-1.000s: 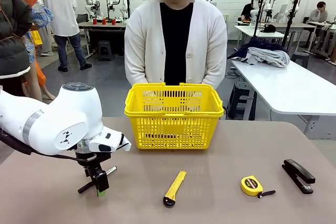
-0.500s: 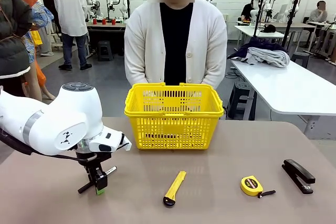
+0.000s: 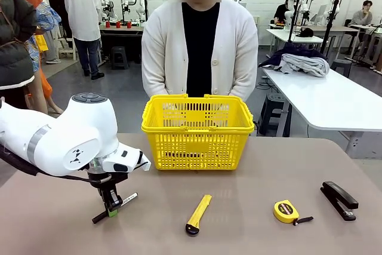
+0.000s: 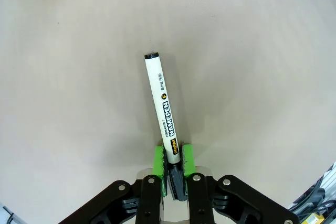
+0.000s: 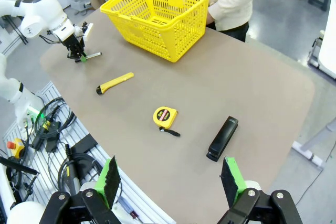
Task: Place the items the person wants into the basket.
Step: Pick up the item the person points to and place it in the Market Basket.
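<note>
My left gripper [image 3: 111,209] points down at the near left of the table and is shut on a marker [image 3: 122,201] with a white barrel and black cap. In the left wrist view the green pads [image 4: 158,157] pinch the marker [image 4: 165,109] near its cap end, and the barrel sticks out low over the table top. The yellow basket [image 3: 197,131] stands at the far middle, in front of the person [image 3: 200,46] in a white cardigan. A black stapler [image 3: 339,200] lies at the near right. My right gripper [image 5: 170,179] hangs open high above the table's edge, nothing between its fingers.
A yellow utility knife [image 3: 198,213] lies near the front middle, and a round yellow tape measure [image 3: 287,211] lies between it and the stapler. Bare table stretches between the marker and the basket. Other tables and people stand beyond.
My left gripper has shut on the marker; the marker has tilted and shifted a little with it. Everything else on the table stays put.
</note>
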Motion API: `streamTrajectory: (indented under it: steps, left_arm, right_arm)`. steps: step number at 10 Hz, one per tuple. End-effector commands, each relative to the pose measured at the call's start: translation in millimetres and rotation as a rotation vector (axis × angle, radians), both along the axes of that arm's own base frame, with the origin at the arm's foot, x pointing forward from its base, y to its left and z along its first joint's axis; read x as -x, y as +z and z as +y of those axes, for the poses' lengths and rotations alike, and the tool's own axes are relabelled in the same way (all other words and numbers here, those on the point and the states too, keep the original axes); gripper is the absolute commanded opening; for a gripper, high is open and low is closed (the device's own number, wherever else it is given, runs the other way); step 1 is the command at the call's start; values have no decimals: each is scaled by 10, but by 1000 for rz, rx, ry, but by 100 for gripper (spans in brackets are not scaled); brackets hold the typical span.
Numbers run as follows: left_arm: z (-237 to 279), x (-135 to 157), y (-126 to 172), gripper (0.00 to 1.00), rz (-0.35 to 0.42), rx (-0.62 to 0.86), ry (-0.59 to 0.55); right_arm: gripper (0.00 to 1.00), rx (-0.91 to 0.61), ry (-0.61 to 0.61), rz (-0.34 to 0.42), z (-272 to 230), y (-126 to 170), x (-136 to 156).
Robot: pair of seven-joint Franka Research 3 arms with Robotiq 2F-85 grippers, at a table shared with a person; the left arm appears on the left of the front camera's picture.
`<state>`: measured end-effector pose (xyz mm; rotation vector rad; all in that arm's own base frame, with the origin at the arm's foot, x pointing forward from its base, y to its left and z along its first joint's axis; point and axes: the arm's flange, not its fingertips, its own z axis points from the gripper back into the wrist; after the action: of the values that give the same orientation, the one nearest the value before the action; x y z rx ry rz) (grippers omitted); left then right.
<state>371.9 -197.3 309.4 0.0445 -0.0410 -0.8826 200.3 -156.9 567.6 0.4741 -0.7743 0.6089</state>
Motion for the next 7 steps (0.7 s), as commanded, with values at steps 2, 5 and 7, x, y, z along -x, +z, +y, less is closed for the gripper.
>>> streamTrajectory:
  steps: [2, 5, 7]
  left_arm:
    - [78, 63, -64, 0, -4, 10, -7]
    - [138, 140, 809, 0, 12, 15, -58]
    - [181, 251, 1710, 0, 12, -12, -45]
  right_arm:
    - [100, -17, 12, -16, 8, -6, -34]
    - [100, -17, 12, -16, 8, -6, -34]
    - [100, -17, 12, -16, 8, -6, -34]
